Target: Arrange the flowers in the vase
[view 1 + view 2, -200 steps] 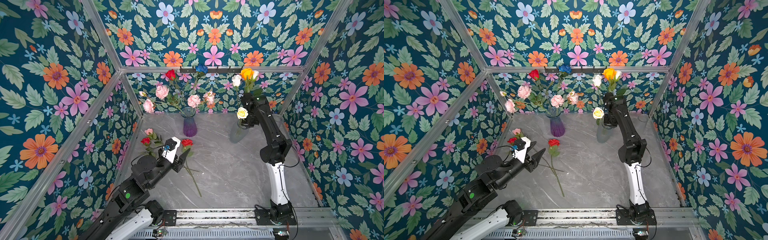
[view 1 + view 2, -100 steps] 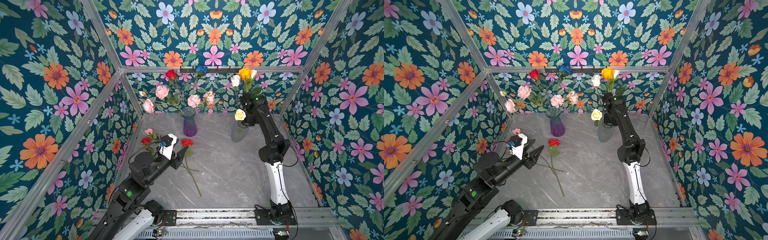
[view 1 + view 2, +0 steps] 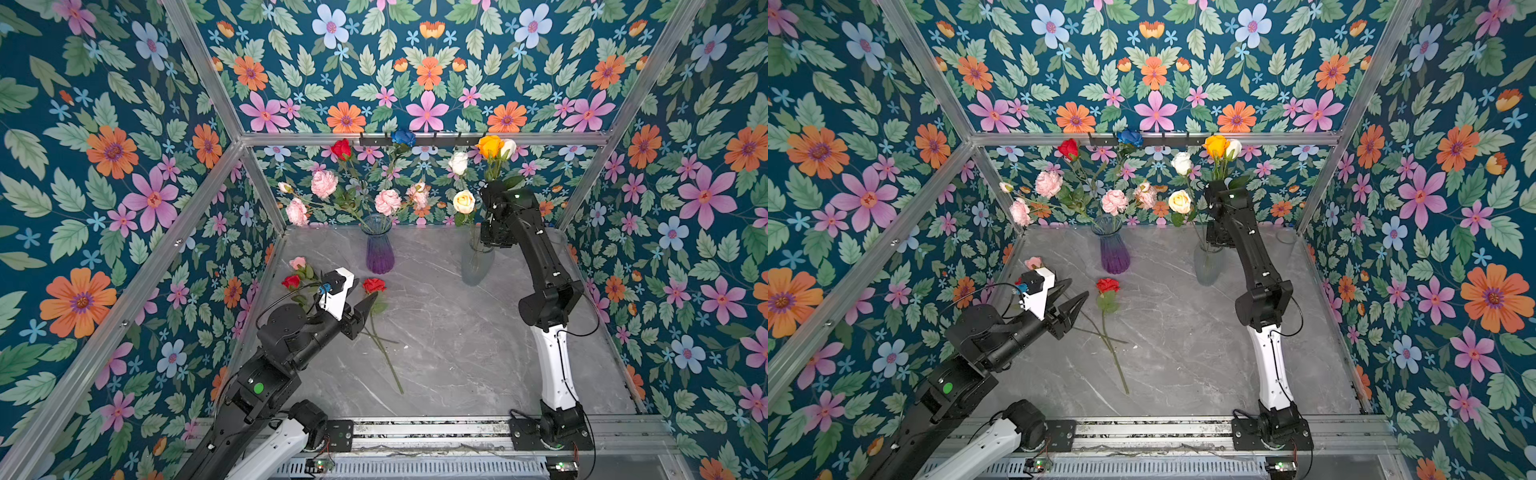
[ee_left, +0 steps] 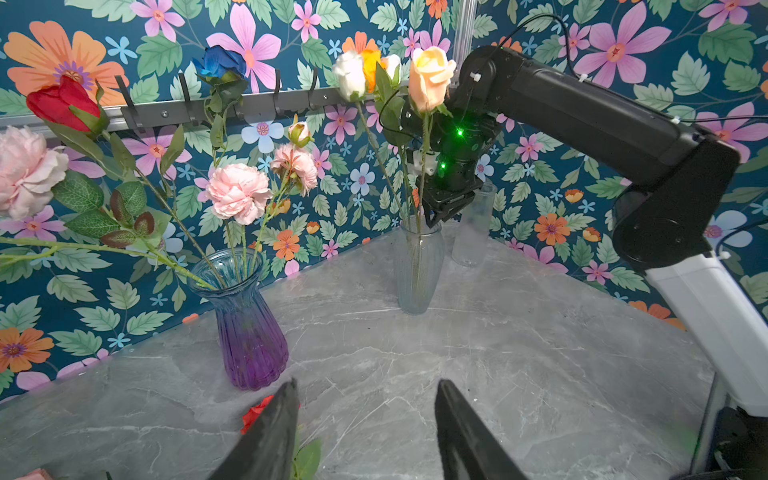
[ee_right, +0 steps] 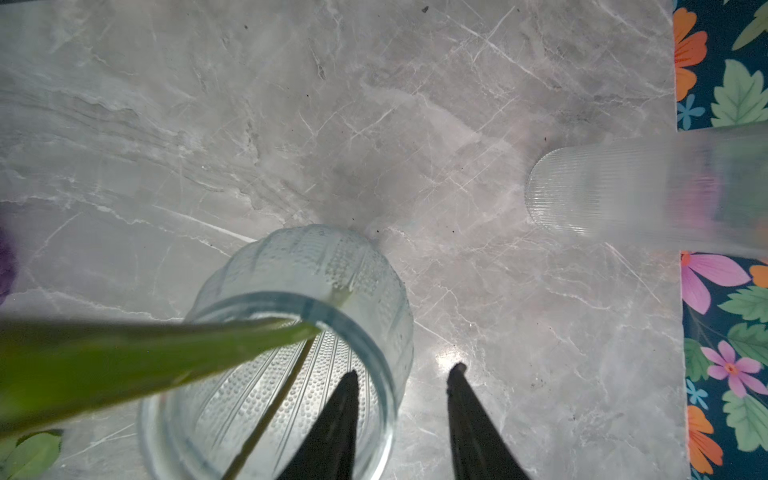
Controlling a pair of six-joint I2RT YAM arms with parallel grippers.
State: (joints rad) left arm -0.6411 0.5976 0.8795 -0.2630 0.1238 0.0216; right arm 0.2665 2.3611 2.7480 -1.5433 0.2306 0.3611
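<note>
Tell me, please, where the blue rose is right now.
In both top views the blue rose stands at the back, near the middle, its bloom against the hook rail, right of the tall red rose; its stem leads down into the purple vase.

The table (image 3: 457,353) lies bare across its middle and near right, and between the purple vase (image 3: 379,253) and the clear vase (image 3: 478,266). A red rose (image 3: 374,286) lies near left, stem slanting frontward, close to the left gripper (image 4: 368,381). The purple vase's blooms (image 3: 324,185) fan wide over the back left. The right gripper (image 5: 404,370) hangs over the clear vase's mouth, 1 jaw above the opening, 1 outside the rim; stems (image 5: 124,357) cross the rest. A ribbed glass (image 5: 602,195) stands in the back right corner.
</note>
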